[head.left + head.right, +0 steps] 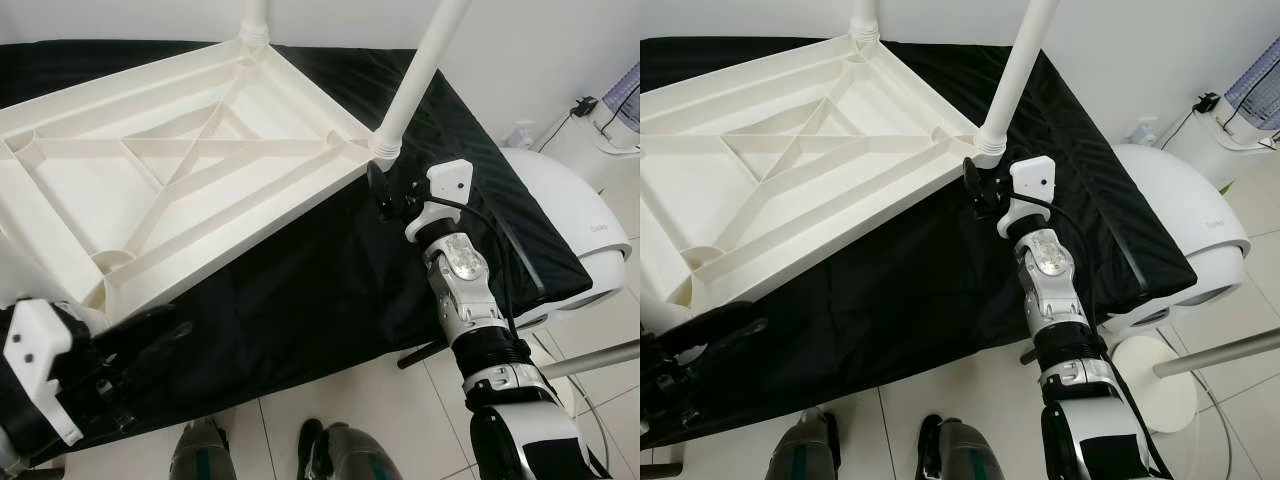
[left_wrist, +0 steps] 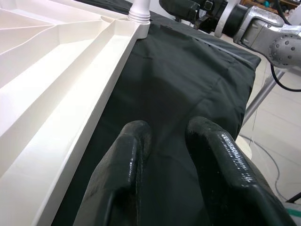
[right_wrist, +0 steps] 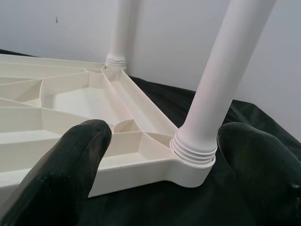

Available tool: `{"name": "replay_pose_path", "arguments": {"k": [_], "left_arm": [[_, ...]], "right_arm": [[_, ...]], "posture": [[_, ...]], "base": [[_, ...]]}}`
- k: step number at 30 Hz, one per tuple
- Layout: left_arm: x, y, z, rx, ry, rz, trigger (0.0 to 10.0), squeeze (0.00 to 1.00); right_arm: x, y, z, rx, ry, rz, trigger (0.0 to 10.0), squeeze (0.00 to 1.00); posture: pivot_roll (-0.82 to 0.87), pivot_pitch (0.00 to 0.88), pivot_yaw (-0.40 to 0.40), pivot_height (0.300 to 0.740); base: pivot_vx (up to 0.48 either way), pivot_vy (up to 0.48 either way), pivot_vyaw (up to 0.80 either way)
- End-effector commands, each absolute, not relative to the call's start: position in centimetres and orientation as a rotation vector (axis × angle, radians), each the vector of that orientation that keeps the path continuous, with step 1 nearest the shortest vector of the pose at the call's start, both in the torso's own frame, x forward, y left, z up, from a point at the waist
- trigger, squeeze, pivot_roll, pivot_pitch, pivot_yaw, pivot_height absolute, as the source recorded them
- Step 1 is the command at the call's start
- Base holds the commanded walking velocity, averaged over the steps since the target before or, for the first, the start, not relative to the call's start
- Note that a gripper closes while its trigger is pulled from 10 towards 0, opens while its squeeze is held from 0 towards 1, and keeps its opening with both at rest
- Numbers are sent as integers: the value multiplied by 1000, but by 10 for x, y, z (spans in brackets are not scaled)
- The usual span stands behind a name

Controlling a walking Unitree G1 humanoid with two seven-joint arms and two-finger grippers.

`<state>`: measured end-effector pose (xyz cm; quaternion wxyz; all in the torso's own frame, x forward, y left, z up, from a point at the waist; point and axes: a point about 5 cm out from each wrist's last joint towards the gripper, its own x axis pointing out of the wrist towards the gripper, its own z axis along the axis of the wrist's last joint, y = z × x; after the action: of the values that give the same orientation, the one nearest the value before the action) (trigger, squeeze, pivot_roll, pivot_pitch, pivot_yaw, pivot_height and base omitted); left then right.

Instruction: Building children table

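I could read no text for certain; a small grey mark stood on the side of the white rounded appliance [image 1: 585, 235], too tiny and blurred for me to make out.

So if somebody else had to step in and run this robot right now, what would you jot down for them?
Right hand: open, fingers either side of the near leg at its socket, not gripping.
Left hand: open, holding nothing, over the black cloth beside the tabletop's near edge.
Tabletop lies upside down on the cloth, ribs facing up.
Done: three legs stand in corner sockets, the near leg, the far leg and the one by the left hand.
Left: the other corner is out of frame. Spare legs are not in view.
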<state>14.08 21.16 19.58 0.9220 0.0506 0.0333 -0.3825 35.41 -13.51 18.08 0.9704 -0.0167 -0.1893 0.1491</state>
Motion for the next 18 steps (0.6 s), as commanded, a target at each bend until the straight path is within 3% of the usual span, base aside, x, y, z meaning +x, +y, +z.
{"name": "replay_pose_path", "arguments": {"k": [1, 18], "left_arm": [[136, 209, 200, 104, 69, -821, 10000, 0], [114, 197, 211, 84, 88, -849, 10000, 0]], "right_arm": [[355, -141, 177, -43, -371, 292, 10000, 0], [361, -145, 173, -34, -350, 283, 10000, 0]], "posture": [[230, 166, -165, 740], [253, 183, -186, 740]], "base": [[0, 0, 0], [0, 0, 0]]}}
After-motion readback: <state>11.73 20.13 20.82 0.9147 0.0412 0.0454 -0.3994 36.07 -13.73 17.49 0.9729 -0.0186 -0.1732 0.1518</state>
